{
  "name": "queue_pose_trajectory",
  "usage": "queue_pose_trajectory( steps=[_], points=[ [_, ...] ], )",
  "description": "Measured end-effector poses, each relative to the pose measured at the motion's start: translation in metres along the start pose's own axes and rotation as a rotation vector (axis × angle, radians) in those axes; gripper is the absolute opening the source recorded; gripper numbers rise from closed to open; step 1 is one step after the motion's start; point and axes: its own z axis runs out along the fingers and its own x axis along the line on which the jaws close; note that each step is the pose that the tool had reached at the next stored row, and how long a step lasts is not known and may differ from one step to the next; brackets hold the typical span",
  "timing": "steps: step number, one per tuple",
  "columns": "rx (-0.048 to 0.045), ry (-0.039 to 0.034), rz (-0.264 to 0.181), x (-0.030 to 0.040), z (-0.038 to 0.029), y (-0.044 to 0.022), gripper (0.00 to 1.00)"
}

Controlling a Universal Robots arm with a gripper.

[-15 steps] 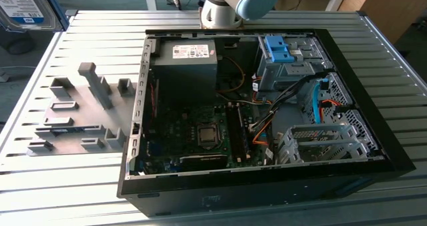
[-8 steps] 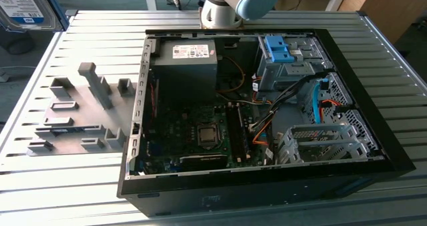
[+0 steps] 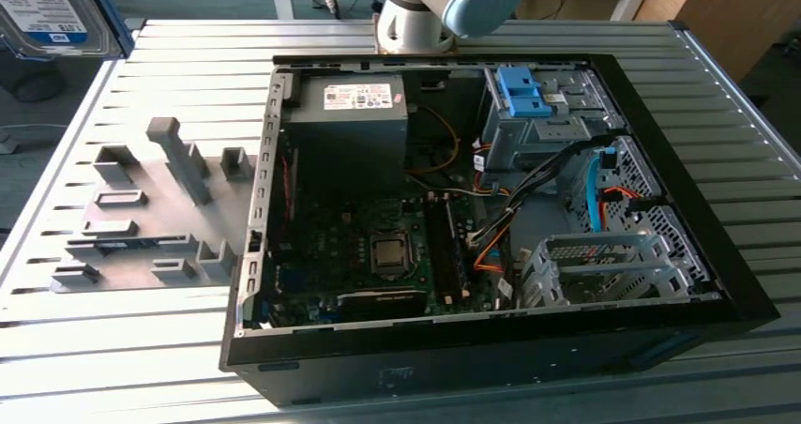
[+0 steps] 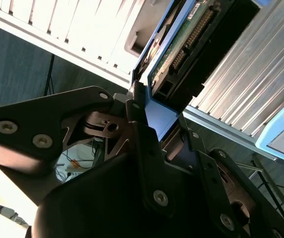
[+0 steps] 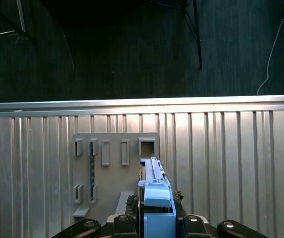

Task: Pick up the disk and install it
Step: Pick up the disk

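So the gripper (image 4: 159,116) is clamped on the hard drive (image 3: 48,16), holding it above the slatted table (image 5: 231,148), away from the open PC case (image 3: 501,208).

My gripper (image 4: 159,116) is smooth matt black with bright metal screws, the disk (image 4: 181,44) has a glossy blue plastic bracket, a green circuit board and a paper label on silver metal, the table (image 3: 126,349) is ribbed shiny bare metal, and the fixture plate (image 3: 157,213) is matt grey.
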Motion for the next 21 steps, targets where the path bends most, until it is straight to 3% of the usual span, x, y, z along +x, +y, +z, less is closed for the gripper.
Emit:
queue_pose_trajectory(
  steps=[11, 21],
  points=[
    [0.0000, 0.0000, 0.000, -0.0002, 0.0000, -0.0047, 0.36],
    [0.0000, 0.0000, 0.000, -0.0002, 0.0000, -0.0052, 0.36]
  ],
)
